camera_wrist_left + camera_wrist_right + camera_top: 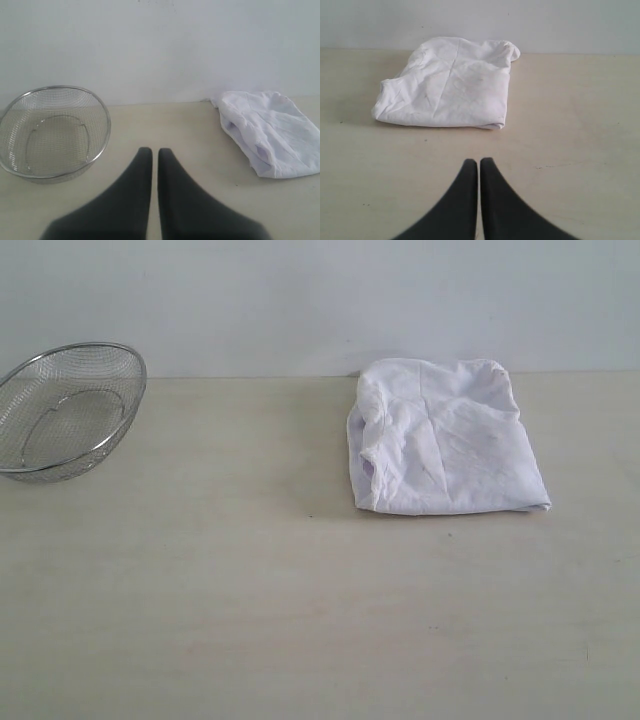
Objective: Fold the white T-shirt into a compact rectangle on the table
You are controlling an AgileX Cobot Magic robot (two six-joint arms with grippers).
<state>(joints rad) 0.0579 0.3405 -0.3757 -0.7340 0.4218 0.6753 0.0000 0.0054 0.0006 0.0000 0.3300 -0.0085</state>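
Note:
The white T-shirt (445,438) lies folded into a rough rectangle on the table (250,590), at the back right near the wall. It also shows in the left wrist view as the same white T-shirt (272,132) and in the right wrist view as a wrinkled bundle (450,82); its plain side faces up. No arm appears in the exterior view. My left gripper (151,151) is shut with nothing in it, well short of the shirt. My right gripper (479,161) is shut and empty, a stretch of bare table away from the shirt's near edge.
A round wire-mesh metal basket (65,410) stands tilted at the back left of the table, also seen in the left wrist view as the basket (52,132). A pale wall (320,300) runs along the table's far edge.

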